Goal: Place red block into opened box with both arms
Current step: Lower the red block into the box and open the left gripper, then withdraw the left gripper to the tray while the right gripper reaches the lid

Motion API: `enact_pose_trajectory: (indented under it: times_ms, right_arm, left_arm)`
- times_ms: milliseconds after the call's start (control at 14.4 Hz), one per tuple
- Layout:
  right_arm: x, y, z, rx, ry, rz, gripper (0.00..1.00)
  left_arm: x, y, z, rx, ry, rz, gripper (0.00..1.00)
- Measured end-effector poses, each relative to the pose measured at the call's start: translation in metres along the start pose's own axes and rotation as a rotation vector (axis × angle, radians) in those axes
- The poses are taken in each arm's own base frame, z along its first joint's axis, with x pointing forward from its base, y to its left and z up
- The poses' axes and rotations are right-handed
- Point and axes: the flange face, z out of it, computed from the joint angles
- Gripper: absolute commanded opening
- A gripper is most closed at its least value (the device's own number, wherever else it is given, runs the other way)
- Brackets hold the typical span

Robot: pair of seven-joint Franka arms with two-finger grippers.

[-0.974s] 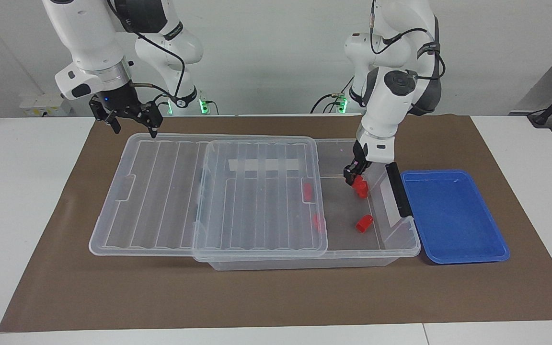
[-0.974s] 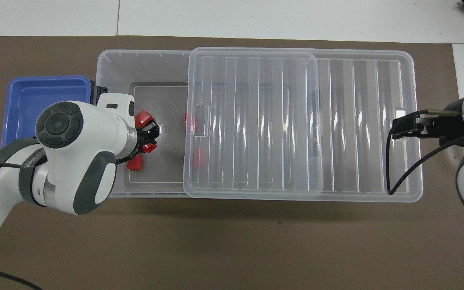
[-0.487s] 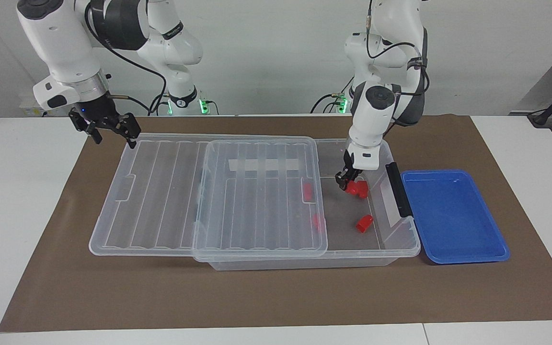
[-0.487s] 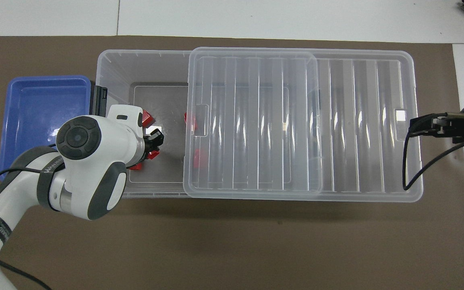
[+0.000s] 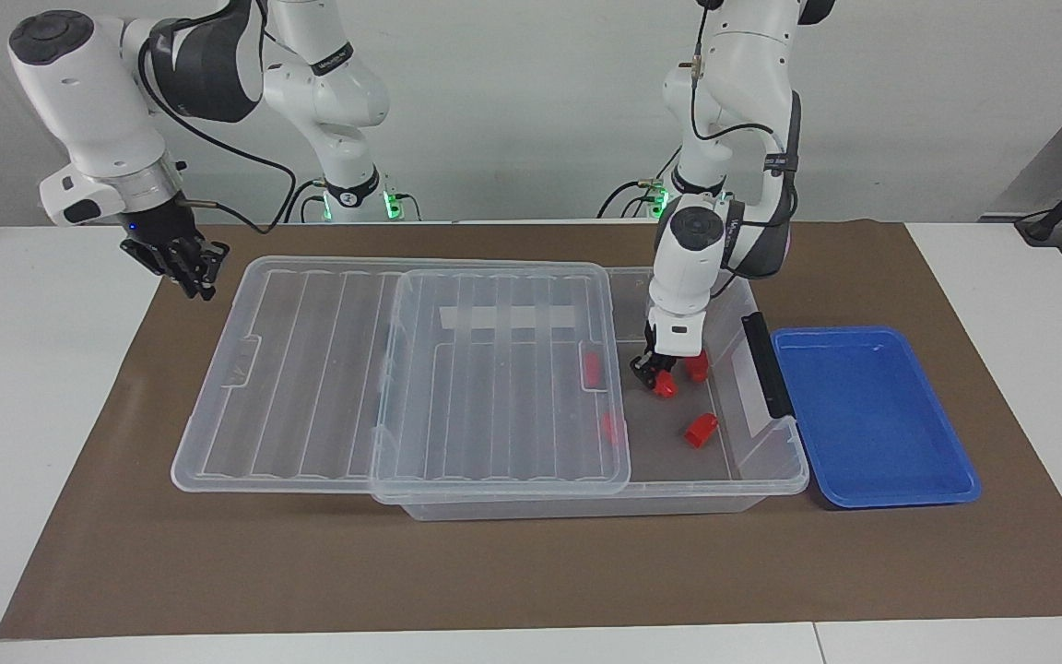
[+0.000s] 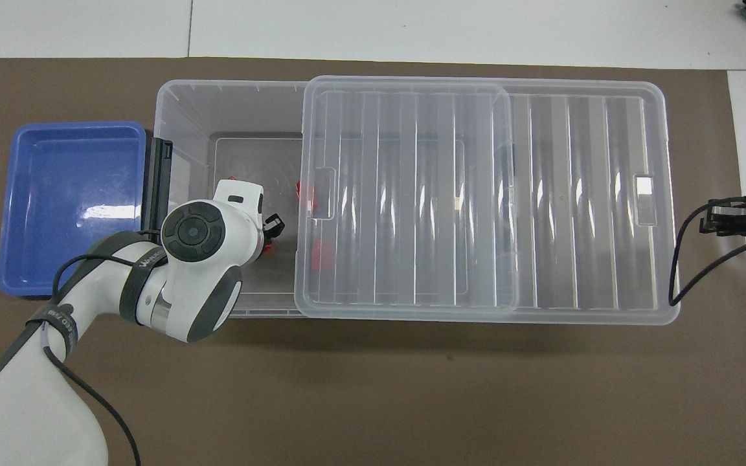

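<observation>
The clear box [image 5: 771, 484] stands on the brown mat. Its ribbed lid [image 5: 310, 369] is slid toward the right arm's end, so the end by the black handle clip [image 5: 766, 364] is uncovered. My left gripper [image 5: 653, 380] is low inside that uncovered end, shut on a small red block [image 5: 666, 388]. From overhead the left arm's wrist covers most of this gripper [image 6: 274, 225] and the block [image 6: 268, 246]. My right gripper [image 5: 192, 281] hangs over the mat just off the lid's end, fingertips together and holding nothing; overhead it [image 6: 710, 218] is off the lid's edge.
Two loose red blocks [image 5: 698, 368] [image 5: 701, 430] lie on the box floor near the left gripper. Two more [image 5: 592, 369] [image 5: 612, 427] show through the lid's edge. A shallow blue tray [image 5: 872, 415] sits beside the box at the left arm's end.
The left gripper has gone down and toward the lid inside the box, carrying the red block. The right gripper has drawn away from the lid's end and closed its fingers.
</observation>
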Motion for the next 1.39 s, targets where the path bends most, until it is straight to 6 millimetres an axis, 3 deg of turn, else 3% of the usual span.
enact_pose_trajectory:
  times_ms: [70, 139, 209, 278, 348, 696, 835, 974, 1183, 1392]
  right_arm:
    - [0.001, 0.006, 0.005, 0.0, 0.01, -0.007, 0.0]
    - [0.001, 0.013, 0.01, -0.001, 0.016, -0.012, 0.0]
    - [0.001, 0.018, 0.016, -0.001, 0.02, -0.018, 0.0]
    - [0.002, 0.022, 0.022, -0.002, 0.024, -0.021, 0.0]
    - [0.003, 0.026, 0.027, -0.002, 0.03, -0.022, 0.0]
    - [0.017, 0.037, 0.052, 0.002, 0.067, -0.033, 0.0]
    - [0.022, 0.04, 0.062, 0.004, 0.07, -0.04, 0.0]
    - [0.023, 0.039, 0.065, 0.005, 0.067, -0.042, 0.0]
    - [0.023, 0.034, 0.065, 0.006, 0.068, -0.05, 0.0]
    - [0.024, 0.024, 0.064, 0.008, 0.068, -0.068, 0.0]
  left_arm:
    - [0.0, 0.0, 0.0, 0.001, 0.002, 0.002, 0.0]
    - [0.0, 0.0, 0.0, 0.001, 0.002, 0.003, 0.16]
    - [0.0, 0.0, 0.0, 0.001, 0.003, 0.002, 0.67]
    - [0.002, -0.001, 0.0, 0.002, 0.003, 0.0, 0.96]
    - [0.003, -0.002, 0.0, 0.002, 0.004, -0.002, 1.0]
    - [0.006, -0.002, -0.002, 0.0, 0.009, -0.006, 1.0]
    - [0.013, 0.002, -0.012, 0.004, 0.01, -0.012, 1.0]
    - [0.027, 0.008, -0.042, 0.038, -0.001, -0.026, 1.0]
    - [0.052, 0.009, -0.109, 0.083, -0.01, -0.012, 1.0]
    - [0.083, -0.019, -0.155, 0.112, -0.033, 0.121, 1.0]
